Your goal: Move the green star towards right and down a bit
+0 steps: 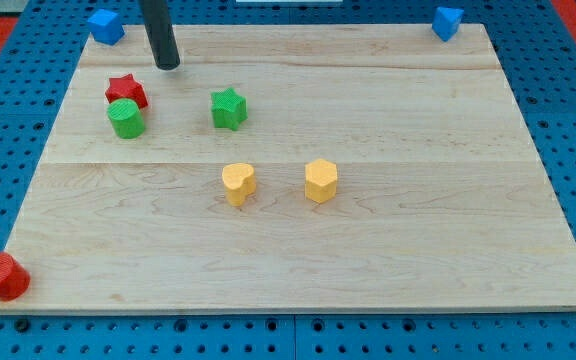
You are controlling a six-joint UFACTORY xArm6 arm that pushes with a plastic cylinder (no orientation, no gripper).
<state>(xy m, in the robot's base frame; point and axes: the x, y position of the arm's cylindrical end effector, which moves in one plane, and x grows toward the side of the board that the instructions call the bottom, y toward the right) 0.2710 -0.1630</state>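
Note:
The green star (228, 108) stands on the wooden board (418, 150), left of centre and in the upper half. My tip (168, 66) is up and to the left of the star, with a clear gap between them. It is also above and to the right of the red star (126, 91). The rod rises out of the view's top.
A green cylinder (125, 118) touches the red star from below. A yellow heart (238, 184) and a yellow hexagon (320, 181) stand below the green star. Blue blocks sit at the top left corner (105, 25) and top right corner (447, 21). A red cylinder (1, 276) sits at the bottom left corner.

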